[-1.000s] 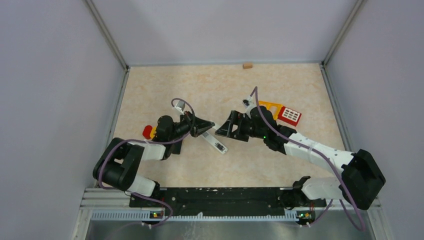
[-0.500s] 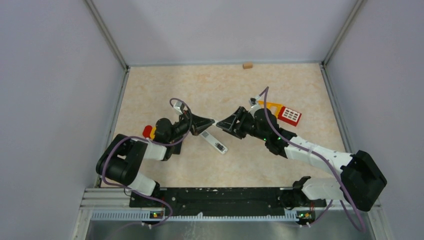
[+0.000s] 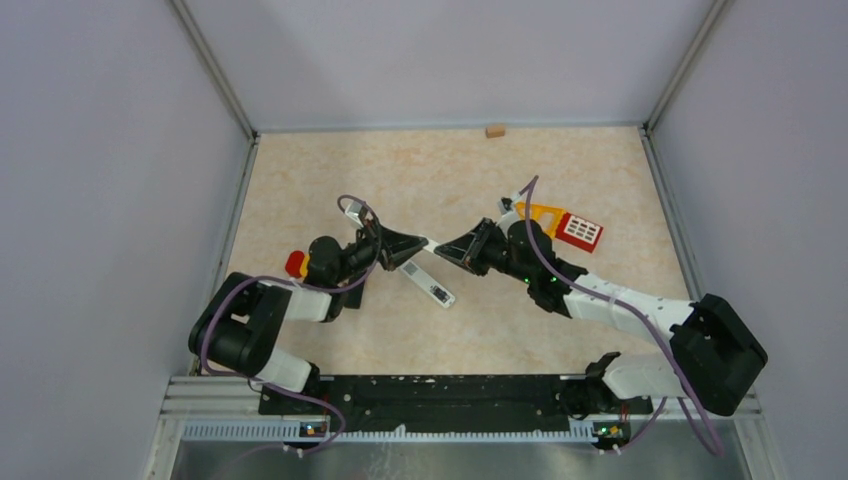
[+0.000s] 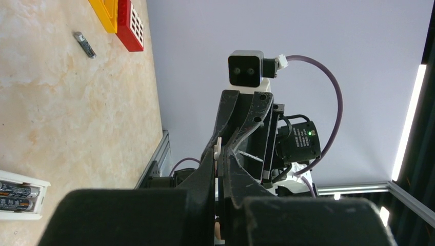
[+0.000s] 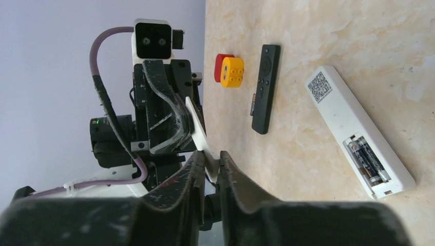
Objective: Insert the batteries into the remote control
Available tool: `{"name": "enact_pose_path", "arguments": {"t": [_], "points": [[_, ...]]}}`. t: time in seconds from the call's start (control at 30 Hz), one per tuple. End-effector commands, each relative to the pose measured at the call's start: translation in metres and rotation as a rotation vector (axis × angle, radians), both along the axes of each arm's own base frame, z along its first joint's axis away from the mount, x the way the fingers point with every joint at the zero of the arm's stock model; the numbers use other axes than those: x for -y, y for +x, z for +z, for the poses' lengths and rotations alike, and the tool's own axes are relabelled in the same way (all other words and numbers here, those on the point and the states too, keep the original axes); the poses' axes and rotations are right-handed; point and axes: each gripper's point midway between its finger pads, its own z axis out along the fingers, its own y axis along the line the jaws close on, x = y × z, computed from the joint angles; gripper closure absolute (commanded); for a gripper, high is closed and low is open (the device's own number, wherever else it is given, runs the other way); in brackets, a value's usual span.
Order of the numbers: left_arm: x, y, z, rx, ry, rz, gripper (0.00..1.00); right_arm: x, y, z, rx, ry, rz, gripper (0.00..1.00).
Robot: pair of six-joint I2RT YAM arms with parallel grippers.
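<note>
A white remote control [image 3: 430,285] lies face down mid-table with its battery bay uncovered. Two batteries [image 5: 367,161] sit inside that bay. Another battery [image 4: 84,44] lies loose on the table near the red and yellow toy. Above the table, my left gripper [image 3: 424,243] and right gripper [image 3: 441,248] meet tip to tip. Both are shut on the same thin white battery cover [image 5: 200,133], the left gripper [image 4: 219,154] on one end and the right gripper [image 5: 211,161] on the other. A black remote [image 5: 265,87] lies beyond, close to the left arm.
A red and yellow toy phone [image 3: 572,227] lies at the right, behind the right arm. A small red and yellow block [image 5: 229,70] sits by the black remote. A wooden block [image 3: 494,130] rests against the back wall. Metal rails edge the table.
The right gripper has swung in toward the left one and closed from wide open onto the white cover. The left gripper has stayed shut on the cover.
</note>
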Motion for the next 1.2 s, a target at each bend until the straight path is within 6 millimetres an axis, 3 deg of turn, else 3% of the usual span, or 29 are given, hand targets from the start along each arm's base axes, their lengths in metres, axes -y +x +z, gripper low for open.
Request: {"name": "enact_pose_path", "arguments": {"t": [0.0,0.03,0.23,0.33,0.4,0.5,0.6,0.83,1.17], "points": [[0.000,-0.011,0.015,0.065,-0.018,-0.037,1.00,-0.005,0.003,0.013,0.040,0.060,0.005,0.94],[0.000,-0.011,0.015,0.067,-0.014,-0.037,0.95,-0.005,0.002,0.013,0.035,0.059,0.004,1.00],[0.000,-0.006,-0.007,0.043,0.090,-0.013,0.33,0.004,-0.005,-0.007,-0.040,0.008,-0.014,1.00],[-0.005,-0.002,-0.033,0.005,0.233,0.026,0.17,0.015,-0.010,-0.032,-0.127,-0.065,-0.047,1.00],[-0.013,0.002,-0.057,-0.041,0.367,0.067,0.11,0.025,-0.014,-0.053,-0.192,-0.123,-0.079,1.00],[-0.031,0.003,-0.087,-0.091,0.554,0.124,0.09,0.034,-0.022,-0.077,-0.246,-0.156,-0.092,1.00],[-0.042,-0.002,-0.102,-0.109,0.639,0.141,0.12,0.034,-0.027,-0.085,-0.255,-0.142,-0.078,1.00],[-0.037,-0.009,-0.115,-0.146,0.628,0.085,0.30,0.015,-0.028,-0.080,-0.226,-0.078,-0.047,1.00],[-0.036,-0.010,-0.132,-0.182,0.638,0.068,0.42,-0.001,-0.022,-0.086,-0.254,-0.053,-0.057,1.00]]}}
